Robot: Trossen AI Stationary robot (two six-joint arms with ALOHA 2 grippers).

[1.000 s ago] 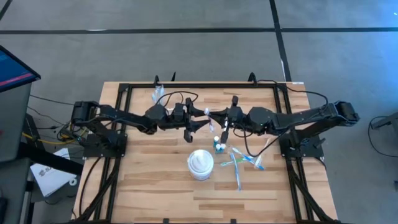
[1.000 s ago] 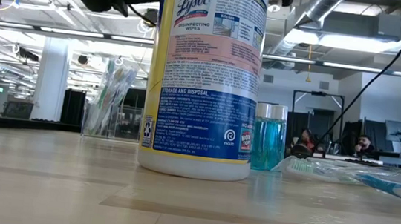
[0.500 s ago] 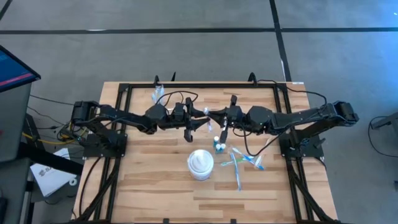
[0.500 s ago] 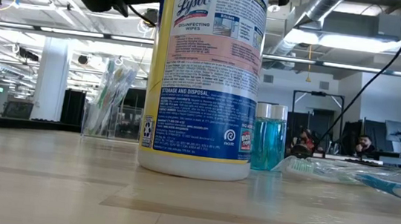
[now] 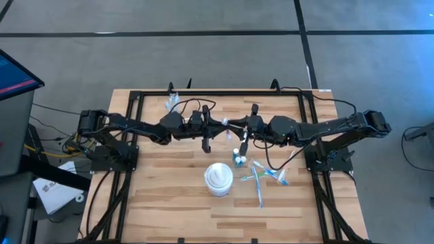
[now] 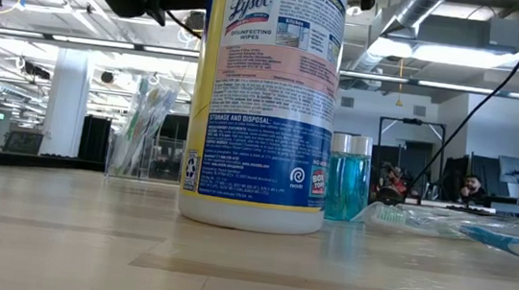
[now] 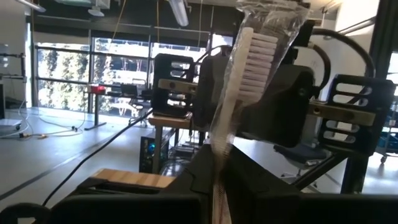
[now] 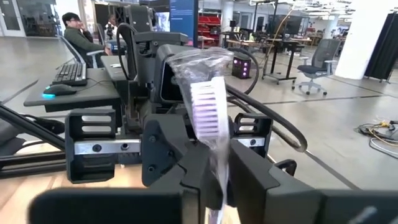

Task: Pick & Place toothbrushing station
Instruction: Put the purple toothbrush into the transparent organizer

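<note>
A toothbrush in a clear wrapper [image 7: 239, 81] [image 8: 208, 112] stands upright high above the table's middle, bristle head up. My left gripper [image 5: 220, 126] [image 7: 217, 183] and my right gripper [image 5: 239, 127] [image 8: 217, 186] meet there nose to nose, the left shut on it, the right opening. A clear cup [image 5: 171, 103] [image 6: 139, 137] holding toothbrushes stands on its base near the far edge. More wrapped toothbrushes [image 5: 261, 177] [image 6: 454, 223] lie flat on the table right of centre. My left gripper pinches the wrapped toothbrush's handle [image 7: 219, 158] between its two fingers, well below the bristle head. The fingers come roughly level from the table's left and lie across the handle. The brush stands upright, clear of the table. My right gripper has the wrapped handle [image 8: 217, 165] between its two fingers, below the bristle head. The fingers come level from the table's right, across the handle. The brush stays upright and clear of the table; its lower end is hidden by the fingers.
A white tub of wipes [image 5: 218, 179] [image 6: 264, 97] stands near the table's middle. A small blue bottle [image 5: 237, 157] [image 6: 348, 178] stands to its right. A black frame [image 5: 135, 102] borders the table. Bare wood lies along the near edge.
My left gripper has shut on the toothbrush that my right gripper held up. Both arms have kept their places, and the toothbrush has stayed upright between them.
</note>
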